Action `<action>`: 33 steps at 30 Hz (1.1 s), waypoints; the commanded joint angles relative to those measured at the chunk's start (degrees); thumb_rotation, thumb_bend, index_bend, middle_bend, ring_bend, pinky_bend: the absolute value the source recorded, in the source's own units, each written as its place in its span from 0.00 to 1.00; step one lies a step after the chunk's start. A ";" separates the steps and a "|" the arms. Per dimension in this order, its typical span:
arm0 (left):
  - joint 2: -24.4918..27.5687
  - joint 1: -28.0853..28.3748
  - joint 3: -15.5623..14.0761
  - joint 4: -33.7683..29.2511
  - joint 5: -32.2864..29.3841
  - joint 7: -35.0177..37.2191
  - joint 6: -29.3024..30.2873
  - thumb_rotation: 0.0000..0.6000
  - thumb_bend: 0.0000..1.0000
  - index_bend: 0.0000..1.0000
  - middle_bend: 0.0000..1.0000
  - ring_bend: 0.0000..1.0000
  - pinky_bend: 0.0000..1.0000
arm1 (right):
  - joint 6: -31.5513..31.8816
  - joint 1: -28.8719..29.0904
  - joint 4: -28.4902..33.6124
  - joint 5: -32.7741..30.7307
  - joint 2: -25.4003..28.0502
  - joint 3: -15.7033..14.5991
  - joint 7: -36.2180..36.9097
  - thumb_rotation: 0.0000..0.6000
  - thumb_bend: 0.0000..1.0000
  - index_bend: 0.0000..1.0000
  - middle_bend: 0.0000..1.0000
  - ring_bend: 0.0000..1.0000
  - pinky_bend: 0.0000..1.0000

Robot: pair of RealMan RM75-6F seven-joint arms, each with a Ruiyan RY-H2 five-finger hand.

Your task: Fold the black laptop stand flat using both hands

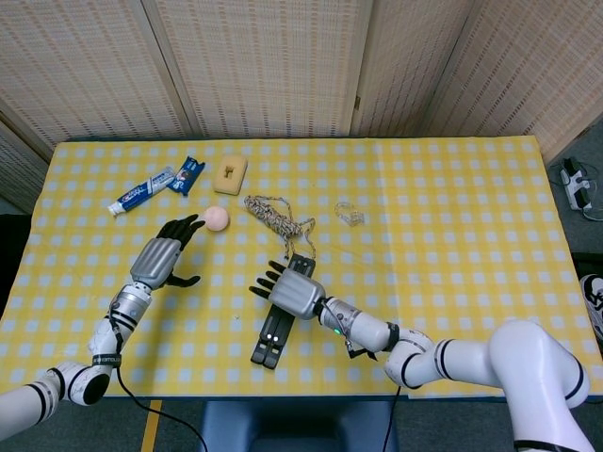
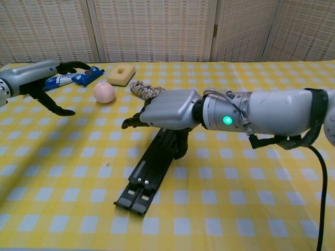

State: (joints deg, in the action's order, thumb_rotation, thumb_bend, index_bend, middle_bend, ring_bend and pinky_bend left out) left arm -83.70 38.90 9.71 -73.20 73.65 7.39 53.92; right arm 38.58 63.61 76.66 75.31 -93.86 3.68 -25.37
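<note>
The black laptop stand [image 1: 274, 332] [image 2: 149, 170] lies flat on the yellow checked cloth, its two bars closed side by side and pointing toward the front edge. My right hand [image 1: 295, 293] [image 2: 168, 110] is over the stand's far end with its fingers spread out to the left. Its thumb [image 2: 181, 148] hangs down beside the bars, and I cannot tell if it touches them. My left hand [image 1: 164, 258] [image 2: 32, 84] hovers at the left with fingers apart, holding nothing, well away from the stand.
A pink ball [image 1: 217, 218] [image 2: 104, 92] lies just beyond my left hand. A coil of rope [image 1: 277, 216] [image 2: 146, 89] sits behind the stand. A toothpaste tube [image 1: 140, 192], a blue packet [image 1: 188, 176], a yellow block [image 1: 230, 173] and a clear plastic piece [image 1: 349, 213] lie farther back.
</note>
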 commanded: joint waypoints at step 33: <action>14.11 -25.42 -8.03 -17.15 7.05 -13.96 35.68 1.00 0.26 0.06 0.00 0.00 0.00 | 52.86 -48.98 19.03 3.24 28.94 -9.76 17.20 1.00 0.18 0.00 0.04 0.07 0.02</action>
State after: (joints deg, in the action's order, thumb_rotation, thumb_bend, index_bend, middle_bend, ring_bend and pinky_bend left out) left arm -70.10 14.97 2.75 -89.80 79.20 -7.23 87.83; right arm 88.79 17.56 97.46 77.40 -65.12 -5.79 -11.39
